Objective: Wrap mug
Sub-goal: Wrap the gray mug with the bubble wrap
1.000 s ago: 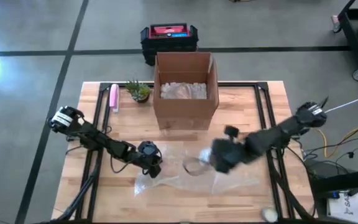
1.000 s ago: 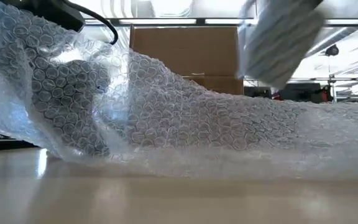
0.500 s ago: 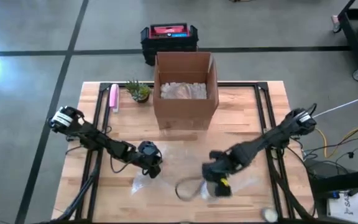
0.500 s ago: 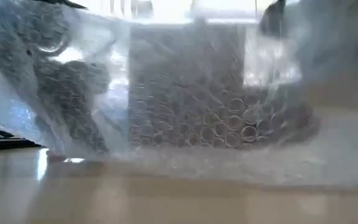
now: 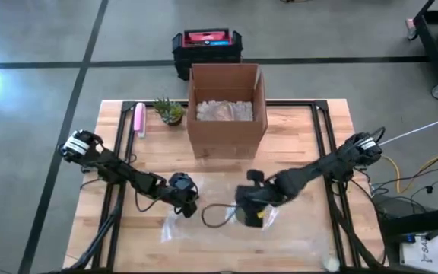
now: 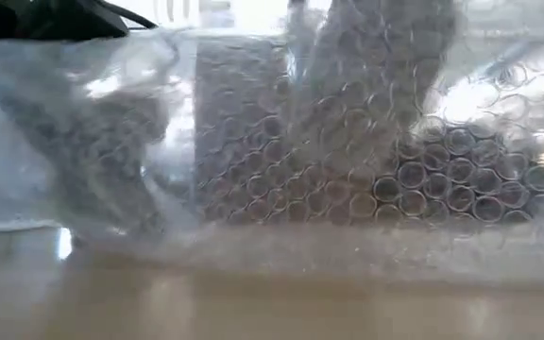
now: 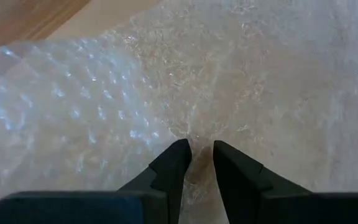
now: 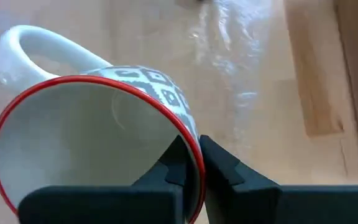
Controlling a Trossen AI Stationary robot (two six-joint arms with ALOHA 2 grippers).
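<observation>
Item: mug [image 8: 98, 130], red-rimmed, patterned, pinched by its wall between my right gripper [image 8: 191, 163] fingers, which are nearly closed, one inside the rim and one outside, so it hangs tilted with its handle free. Location: over the middle of the bubble wrap [image 5: 204, 217], in front of the cardboard box [image 5: 226, 110]. Item: my left gripper [image 7: 197, 163], jaws almost shut on the sheet's left part (pinning it flat, I judge, for wrapping). Change: half a second ago the mug sat farther toward my right side; it has travelled inward.
</observation>
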